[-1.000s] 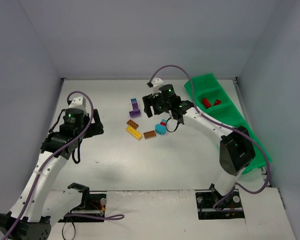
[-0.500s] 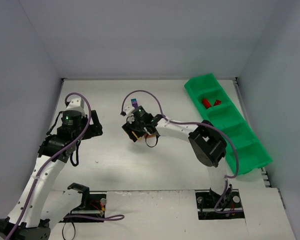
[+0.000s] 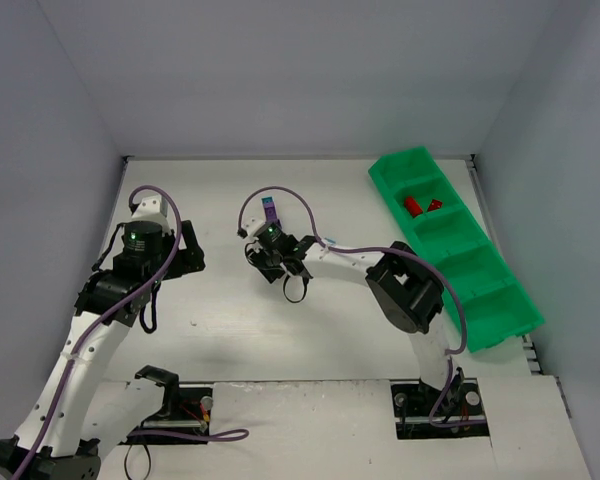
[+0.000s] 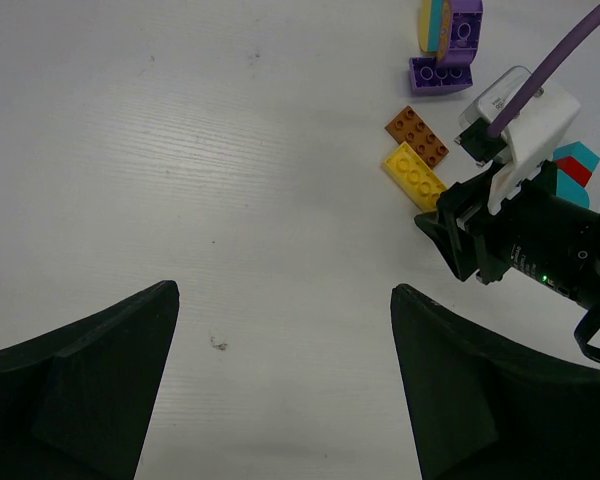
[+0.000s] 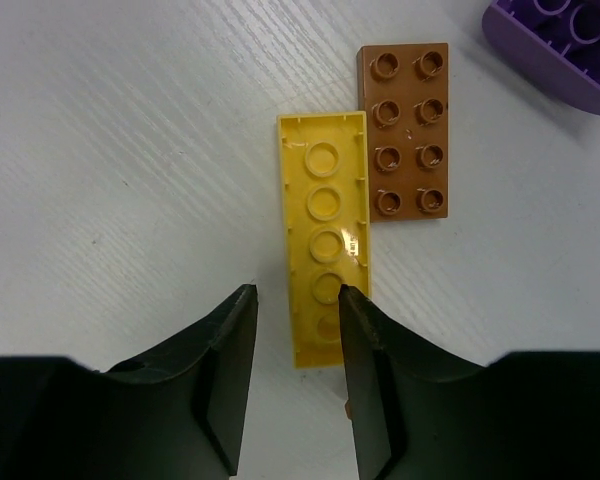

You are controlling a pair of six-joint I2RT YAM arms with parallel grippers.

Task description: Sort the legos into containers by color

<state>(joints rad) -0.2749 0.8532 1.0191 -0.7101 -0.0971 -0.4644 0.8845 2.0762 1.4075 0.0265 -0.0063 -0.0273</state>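
**Item: yellow brick, step of pickup.** It lay flat on the worktop, well apart from the green tray. A brown brick lay against its long side at the far end, and a purple brick sat just beyond.

**Right fingers:** set close together over the brick's near end, one either side. Whether they actually grasped it could not be told.

**Left fingers:** released, spread wide over bare worktop, holding nothing.

**Handling note (a judgement):** the grip looked best taken squarely across the short width. It should sit low enough to catch the sides, at the near end away from the brown brick. A straight lift would then leave that neighbour undisturbed.

**Tray:** red pieces lay in its second compartment from the far end. The other compartments showed nothing.

**Surface and room:** white worktop with a faint grain and a few small specks. Plain pale grey-blue walls enclosed it on three sides.
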